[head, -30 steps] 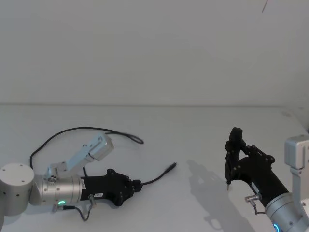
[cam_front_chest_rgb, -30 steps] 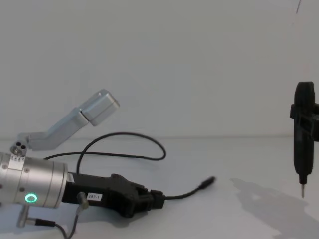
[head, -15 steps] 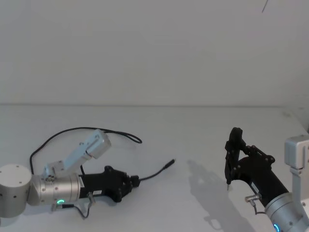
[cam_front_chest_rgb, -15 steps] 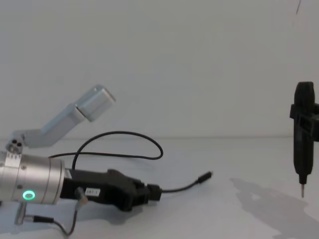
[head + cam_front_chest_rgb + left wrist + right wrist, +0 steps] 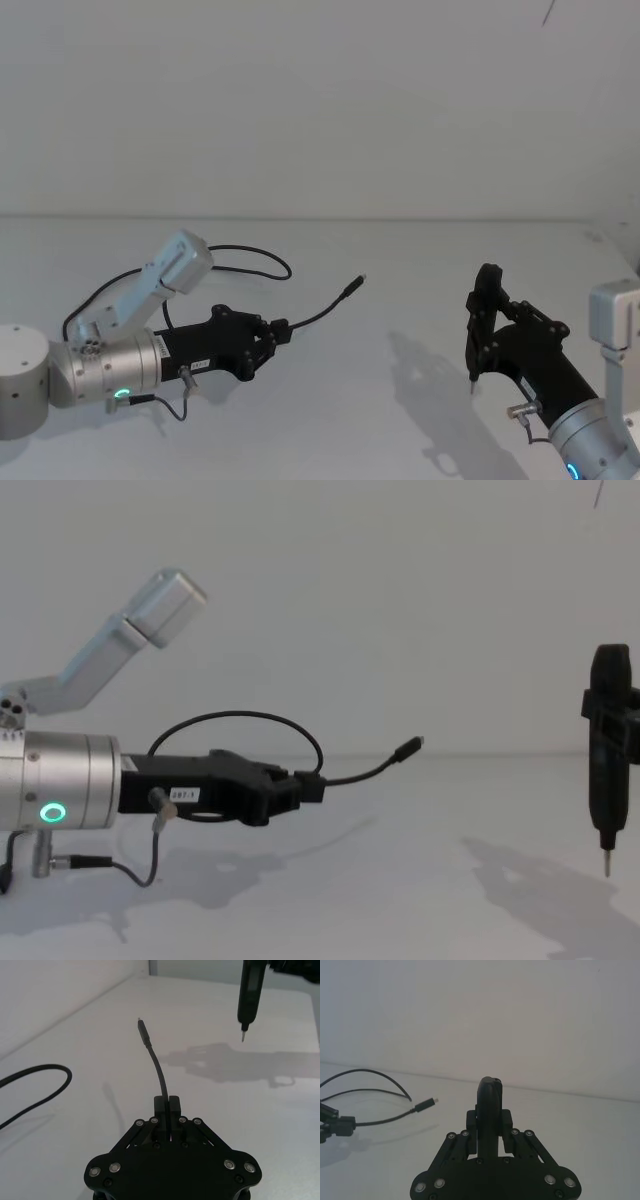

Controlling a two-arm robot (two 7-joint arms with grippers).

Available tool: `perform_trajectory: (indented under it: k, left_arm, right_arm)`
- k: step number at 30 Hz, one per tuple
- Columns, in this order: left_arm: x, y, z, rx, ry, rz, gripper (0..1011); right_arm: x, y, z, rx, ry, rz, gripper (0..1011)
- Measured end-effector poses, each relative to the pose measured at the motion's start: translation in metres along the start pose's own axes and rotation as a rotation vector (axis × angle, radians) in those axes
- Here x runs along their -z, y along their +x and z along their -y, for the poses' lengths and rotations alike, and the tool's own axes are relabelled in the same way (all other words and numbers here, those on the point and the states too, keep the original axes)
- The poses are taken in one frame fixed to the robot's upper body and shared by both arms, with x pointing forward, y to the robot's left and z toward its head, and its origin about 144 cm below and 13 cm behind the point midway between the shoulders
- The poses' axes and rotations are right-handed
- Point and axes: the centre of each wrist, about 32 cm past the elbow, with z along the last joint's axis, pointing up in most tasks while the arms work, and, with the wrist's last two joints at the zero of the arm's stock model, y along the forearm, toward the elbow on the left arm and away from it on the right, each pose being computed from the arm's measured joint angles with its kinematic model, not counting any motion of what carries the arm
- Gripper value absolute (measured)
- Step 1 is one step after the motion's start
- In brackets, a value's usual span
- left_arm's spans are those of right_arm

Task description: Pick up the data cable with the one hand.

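your left gripper [image 5: 283, 326] has its jaws clenched on the data cable [image 5: 325, 308]; in the left wrist view the two fingers [image 5: 161, 1110] stand pressed together with the cord coming out from between their tips. the grip sits a short way back from the cable's plug [image 5: 408, 748], so that free end arcs forward and upward past the jaws, and the plug hangs in the air, clear of the tabletop [image 5: 420, 880]. behind the jaws the rest of the cord curls back in a loop toward the far side of the gripper body. the chest view shows the gripper itself held level above the tabletop, its shadow lying below it. moving back along it, you pass the white label [image 5: 183, 794], then the silver cylinder [image 5: 70, 782] with its green ring light [image 5: 52, 813] lit.

well apart, on the right side, your right gripper [image 5: 489, 1120] is closed around a slim black pin-tipped tool [image 5: 608, 770]. the tool stands upright with its metal pin pointing down, just above the tabletop and not touching it, with its shadow spread on the white surface beneath. it is nowhere near the cable.
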Motion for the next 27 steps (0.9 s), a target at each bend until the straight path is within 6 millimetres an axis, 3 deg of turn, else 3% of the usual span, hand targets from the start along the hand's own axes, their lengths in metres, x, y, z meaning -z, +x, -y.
perform_trajectory:
  k: [27]
  left_arm:
    - [-0.002,-0.037,-0.012,0.007,-0.046,-0.068,48]
  right_arm:
    - [0.000,0.000,0.000,0.000,0.000,-0.001,279]
